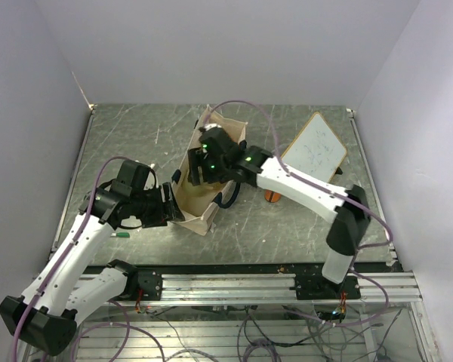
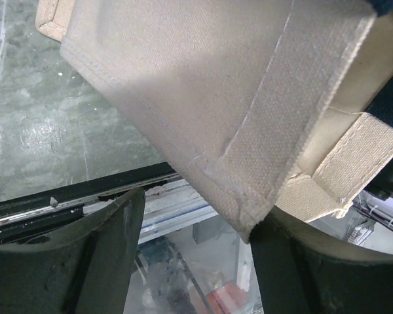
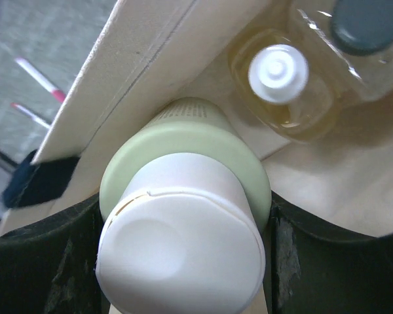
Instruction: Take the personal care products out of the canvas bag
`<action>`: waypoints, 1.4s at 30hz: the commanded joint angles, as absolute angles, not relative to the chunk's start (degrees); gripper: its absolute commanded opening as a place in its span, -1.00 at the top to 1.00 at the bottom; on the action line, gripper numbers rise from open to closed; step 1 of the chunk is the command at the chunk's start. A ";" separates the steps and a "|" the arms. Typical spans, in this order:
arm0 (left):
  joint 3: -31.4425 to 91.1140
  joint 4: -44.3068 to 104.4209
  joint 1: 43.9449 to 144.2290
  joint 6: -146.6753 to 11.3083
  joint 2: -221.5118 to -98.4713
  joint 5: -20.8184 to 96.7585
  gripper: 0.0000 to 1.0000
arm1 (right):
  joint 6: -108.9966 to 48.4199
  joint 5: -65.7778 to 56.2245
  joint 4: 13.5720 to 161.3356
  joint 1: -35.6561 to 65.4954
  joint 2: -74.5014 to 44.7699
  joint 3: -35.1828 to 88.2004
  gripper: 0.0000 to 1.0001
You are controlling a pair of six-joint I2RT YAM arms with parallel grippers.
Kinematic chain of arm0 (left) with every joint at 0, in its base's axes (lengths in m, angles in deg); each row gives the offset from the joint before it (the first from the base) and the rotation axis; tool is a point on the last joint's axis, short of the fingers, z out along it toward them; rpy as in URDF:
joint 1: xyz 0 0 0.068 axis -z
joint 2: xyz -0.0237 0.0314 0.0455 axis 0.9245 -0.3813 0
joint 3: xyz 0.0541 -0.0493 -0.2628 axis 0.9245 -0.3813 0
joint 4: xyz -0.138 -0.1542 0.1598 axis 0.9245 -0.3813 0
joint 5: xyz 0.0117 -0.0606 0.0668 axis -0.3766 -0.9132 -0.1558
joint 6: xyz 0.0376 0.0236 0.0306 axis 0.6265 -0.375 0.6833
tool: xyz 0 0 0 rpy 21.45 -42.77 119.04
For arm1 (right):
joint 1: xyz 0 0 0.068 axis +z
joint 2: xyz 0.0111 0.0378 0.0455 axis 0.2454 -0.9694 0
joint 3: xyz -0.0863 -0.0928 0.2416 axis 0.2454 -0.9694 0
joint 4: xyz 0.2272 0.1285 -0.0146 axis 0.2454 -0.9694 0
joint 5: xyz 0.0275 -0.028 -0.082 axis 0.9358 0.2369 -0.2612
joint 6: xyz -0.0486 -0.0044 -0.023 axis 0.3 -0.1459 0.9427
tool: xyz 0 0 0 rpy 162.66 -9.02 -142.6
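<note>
The beige canvas bag (image 1: 206, 213) stands open in mid-table, also in the left wrist view (image 2: 203, 85). My right gripper (image 1: 198, 172) reaches down into it. In the right wrist view this gripper (image 3: 183, 261) is shut on the pale green bottle with a wide white lid (image 3: 183, 222). Deeper in the bag lie the clear yellowish bottle with a white cap (image 3: 278, 75) and the clear squarish dark-capped bottle (image 3: 363, 26). My left gripper (image 1: 172, 205) is open at the bag's near left side. The bag's top corner (image 2: 249, 222) hangs between its fingers (image 2: 196, 255) and rests against the right finger (image 2: 301, 268). A small orange thing lies on the table right of the bag. The pink bottle is out of view.
A wood-framed whiteboard (image 1: 315, 147) lies at the back right. A green marker (image 1: 121, 235) lies by the left arm. Two pens (image 3: 36, 75) show on the table outside the bag. The navy handle (image 1: 226, 200) hangs at the bag's right side. The table's metal rail (image 1: 272, 283) runs along the front.
</note>
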State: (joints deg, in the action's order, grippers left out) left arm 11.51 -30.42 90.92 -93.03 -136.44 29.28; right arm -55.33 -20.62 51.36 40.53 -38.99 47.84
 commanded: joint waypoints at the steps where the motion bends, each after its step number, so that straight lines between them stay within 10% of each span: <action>1: 13.52 -34.12 90.83 -94.13 -135.18 29.10 -0.47 | -65.42 -13.69 62.49 36.72 -28.61 42.80 1.00; 42: 17.86 -38.04 90.83 -92.17 -135.12 30.17 -0.48 | -66.94 -46.20 45.92 26.61 4.95 3.94 1.00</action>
